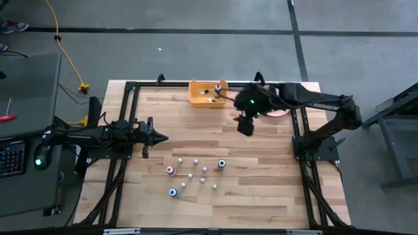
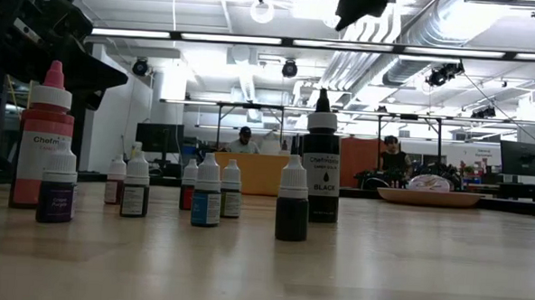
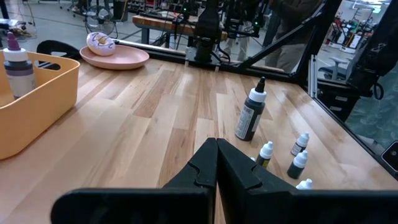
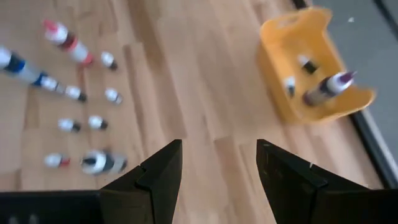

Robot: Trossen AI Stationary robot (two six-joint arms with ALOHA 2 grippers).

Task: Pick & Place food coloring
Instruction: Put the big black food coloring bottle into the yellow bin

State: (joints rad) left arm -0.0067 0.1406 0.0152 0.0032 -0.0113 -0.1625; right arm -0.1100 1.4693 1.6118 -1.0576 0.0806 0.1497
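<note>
Bottles (image 1: 194, 173) stand mid-table; bin (image 1: 208, 93) sits at far edge.

You can read "BLACK" under a brand starting "Chefm…" on the tall black-capped dark bottle (image 2: 320, 160). The big red bottle with pink tip (image 2: 43, 138) also shows "Chefm…". Labels on the small bottles are too small.

A grey concrete floor (image 1: 196, 55) surrounds the table, with fluorescent ceiling lights (image 2: 209, 37) and exposed ducts (image 2: 454, 22) overhead.
</note>
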